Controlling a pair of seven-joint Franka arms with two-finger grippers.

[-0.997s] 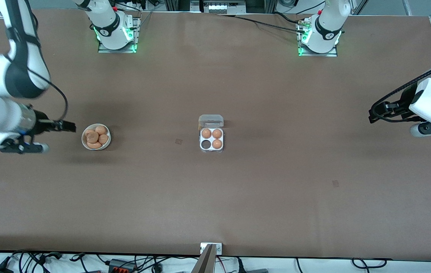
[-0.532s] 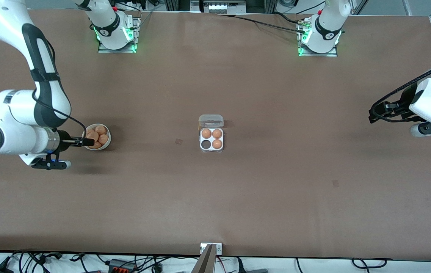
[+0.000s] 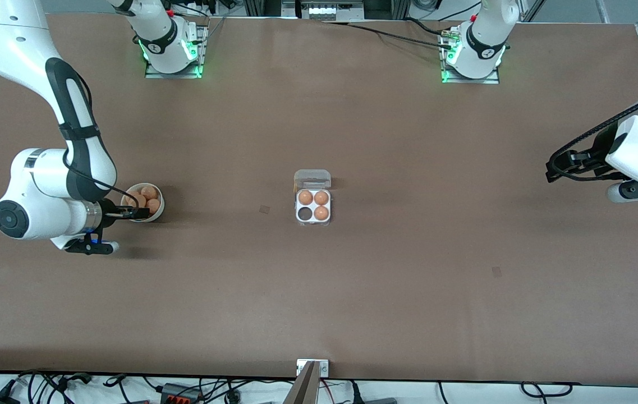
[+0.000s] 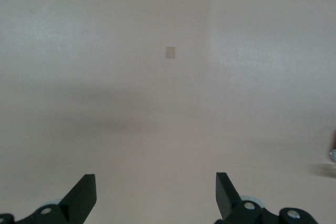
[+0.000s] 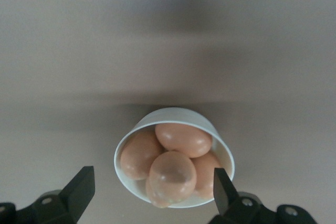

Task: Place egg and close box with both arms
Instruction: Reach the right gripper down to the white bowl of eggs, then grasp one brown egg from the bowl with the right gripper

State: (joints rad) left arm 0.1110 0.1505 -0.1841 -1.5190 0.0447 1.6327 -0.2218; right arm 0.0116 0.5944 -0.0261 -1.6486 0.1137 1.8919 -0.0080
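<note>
The box point(image 3: 313, 215) sits mid-table with its clear lid point(image 3: 312, 179) open. It holds three tan eggs point(image 3: 306, 197), and one cell point(image 3: 303, 214) is empty. More eggs point(image 3: 149, 192) are piled in a white bowl point(image 3: 157, 215) toward the right arm's end. My right gripper point(image 3: 129, 212) hangs open over the bowl's edge. In the right wrist view the topmost egg point(image 5: 173, 174) lies below and between the fingers point(image 5: 81, 187) of that gripper point(image 5: 152, 182), untouched. My left gripper point(image 4: 156, 187) waits open over bare table at the left arm's end point(image 3: 553, 169).
The bowl's rim point(image 5: 178, 113) shows almost whole in the right wrist view, with several eggs inside. Small dark square marks lie on the brown table point(image 3: 264, 209) point(image 3: 496, 271). One such mark point(image 4: 170, 52) shows under the left wrist camera.
The right arm came down toward the bowl, and its open gripper now hangs over the bowl. The left arm, box and eggs have not moved.
</note>
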